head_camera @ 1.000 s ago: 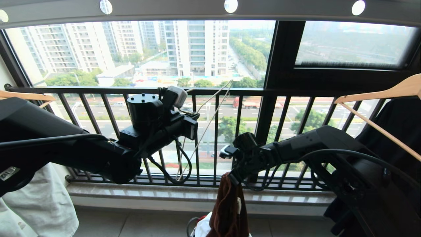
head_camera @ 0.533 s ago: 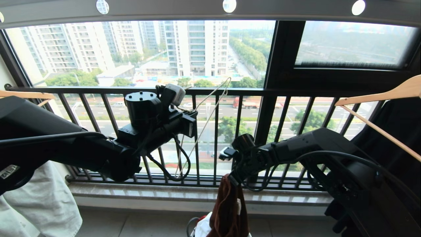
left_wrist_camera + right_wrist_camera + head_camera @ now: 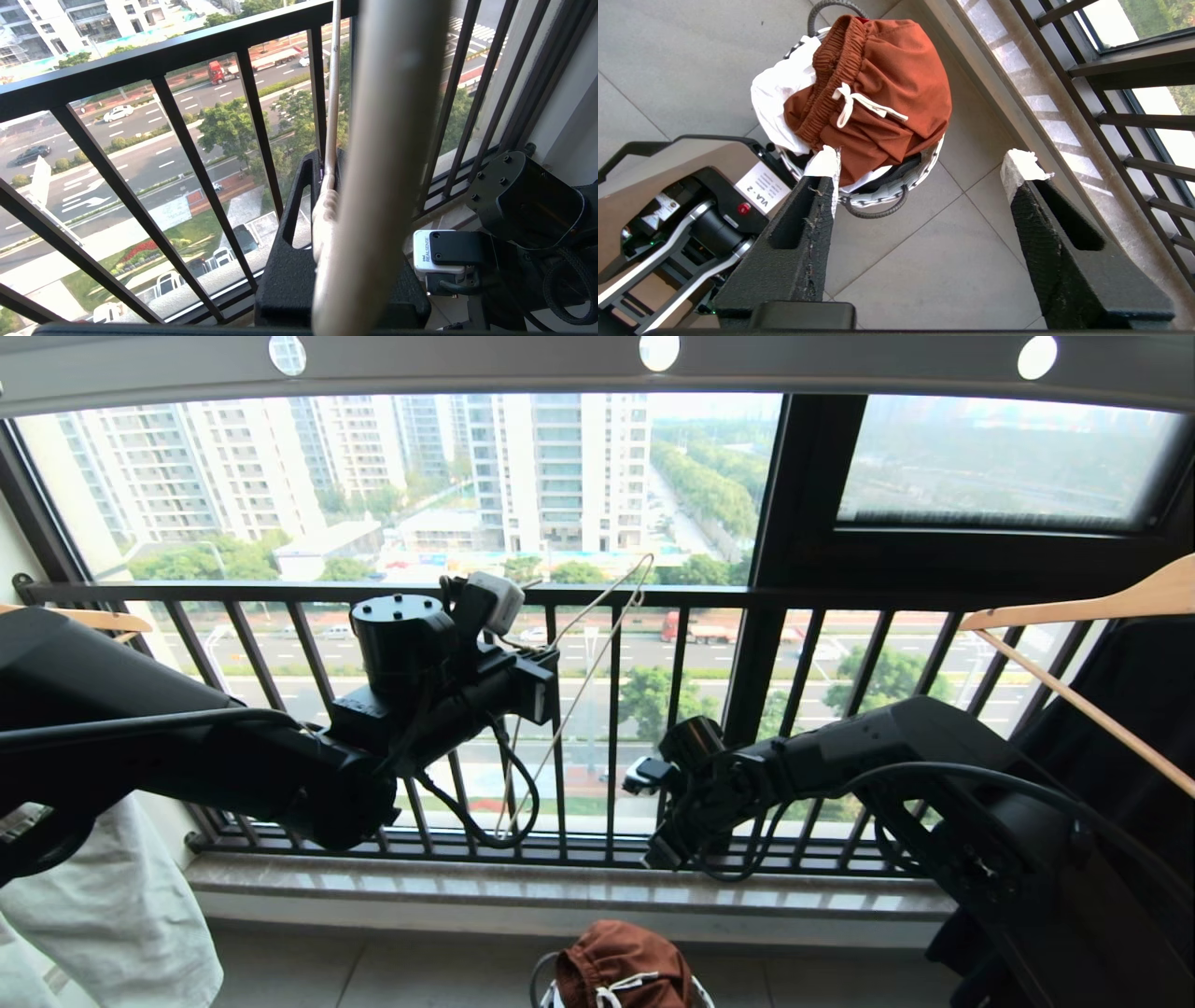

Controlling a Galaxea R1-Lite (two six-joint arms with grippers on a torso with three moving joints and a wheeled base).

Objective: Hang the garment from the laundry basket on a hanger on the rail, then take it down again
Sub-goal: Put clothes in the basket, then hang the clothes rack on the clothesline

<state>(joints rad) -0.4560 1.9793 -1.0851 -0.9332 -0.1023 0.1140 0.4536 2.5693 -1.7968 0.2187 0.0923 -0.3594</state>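
The right gripper hangs released, its jaws spread wide with nothing between them, above the laundry basket on the tiled floor. The garment lies heaped on top of that basket, rust-brown, waistband and white drawstring uppermost, with white cloth showing under it (the basket's rim is mostly covered by the heap). In the head view the basket sits at the floor's near edge, low in the middle, and the shorts top it there too, well below the right gripper.

The left gripper is clenched on the hanger, grasping the cream wire near its twisted neck; the wire runs up past the black railing. From the head camera the left arm reaches in from the left, and the hanger shows as a thin loop in front of the railing bars, its tip rising above the top rail.

A wooden hanger carrying a black garment hangs at far right. A pale garment hangs at lower left, beneath the left arm.
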